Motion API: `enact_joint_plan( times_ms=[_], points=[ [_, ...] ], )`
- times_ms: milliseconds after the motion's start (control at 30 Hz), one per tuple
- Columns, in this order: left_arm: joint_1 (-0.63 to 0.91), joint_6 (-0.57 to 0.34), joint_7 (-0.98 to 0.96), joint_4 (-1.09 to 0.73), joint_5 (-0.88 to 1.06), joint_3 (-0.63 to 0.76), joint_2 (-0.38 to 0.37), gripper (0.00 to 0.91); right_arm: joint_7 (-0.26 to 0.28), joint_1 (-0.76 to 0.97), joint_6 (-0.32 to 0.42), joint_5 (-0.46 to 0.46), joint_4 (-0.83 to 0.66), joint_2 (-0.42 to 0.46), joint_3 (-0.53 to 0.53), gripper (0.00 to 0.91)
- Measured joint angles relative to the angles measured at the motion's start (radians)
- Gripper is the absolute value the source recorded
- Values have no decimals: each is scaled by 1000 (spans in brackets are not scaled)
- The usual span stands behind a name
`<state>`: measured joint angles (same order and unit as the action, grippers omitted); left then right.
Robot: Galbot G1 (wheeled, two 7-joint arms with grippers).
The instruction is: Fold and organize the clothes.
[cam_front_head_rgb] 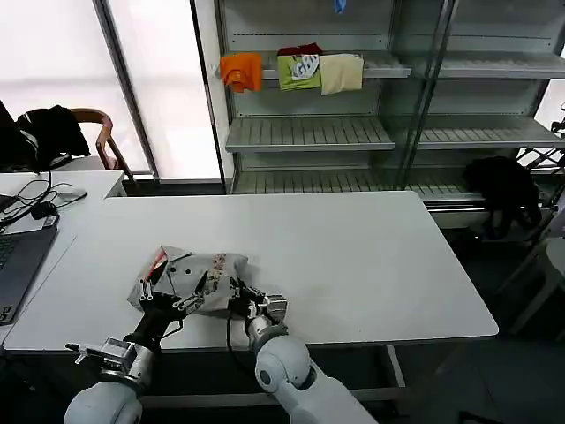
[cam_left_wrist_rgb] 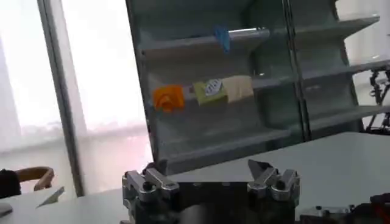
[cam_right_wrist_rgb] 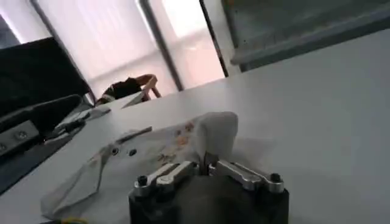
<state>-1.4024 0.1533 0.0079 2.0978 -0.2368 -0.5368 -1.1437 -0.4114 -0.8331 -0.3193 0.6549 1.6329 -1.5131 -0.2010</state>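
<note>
One of the clothes, a light grey shirt (cam_front_head_rgb: 190,276) with an orange stripe, buttons and a small coloured print, lies bunched and partly folded near the front left of the white table (cam_front_head_rgb: 371,256). At the shirt's near right edge, my right gripper (cam_front_head_rgb: 240,297) is shut on a raised fold of the fabric. In the right wrist view the cloth (cam_right_wrist_rgb: 213,131) rises straight out of that gripper (cam_right_wrist_rgb: 204,163). My left gripper (cam_front_head_rgb: 168,306) hovers at the shirt's near left edge. Seen from the left wrist, it (cam_left_wrist_rgb: 204,167) is open with nothing between its fingers.
A laptop (cam_front_head_rgb: 18,261) and cables sit on the adjoining desk to the left. Behind the table stands a metal shelf (cam_front_head_rgb: 309,132) with small orange, green and cream folded pieces (cam_front_head_rgb: 300,71). A black garment (cam_front_head_rgb: 503,185) hangs at the right and a chair (cam_front_head_rgb: 97,132) stands at the back left.
</note>
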Motion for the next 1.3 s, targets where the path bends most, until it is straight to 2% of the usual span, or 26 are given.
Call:
enact_joint_plan(
  times_ms=[300,633,667,733,800,1133,1300],
  points=[
    [-8,-5,0,0,-2,-6,1,907,11,-8,15,-5,39,56,35,0],
    [-6,-7,1,-6,-3,2,-4,907,66,-49,52,8,103,186,139,0],
    [-6,-7,1,-6,-3,3,-5,907,73,-53,55,11,104,198,152,20],
    [-7,-7,2,-5,-3,3,-5,907,90,-65,66,21,105,224,181,443],
    [-9,-7,2,-5,-3,2,-3,907,107,-77,77,33,103,247,208,907],
    [-17,-6,2,1,-3,-2,0,907,166,-127,125,102,81,332,331,907],
    [-17,-4,2,4,-4,-1,1,907,177,-148,135,113,101,367,383,907]
  ],
)
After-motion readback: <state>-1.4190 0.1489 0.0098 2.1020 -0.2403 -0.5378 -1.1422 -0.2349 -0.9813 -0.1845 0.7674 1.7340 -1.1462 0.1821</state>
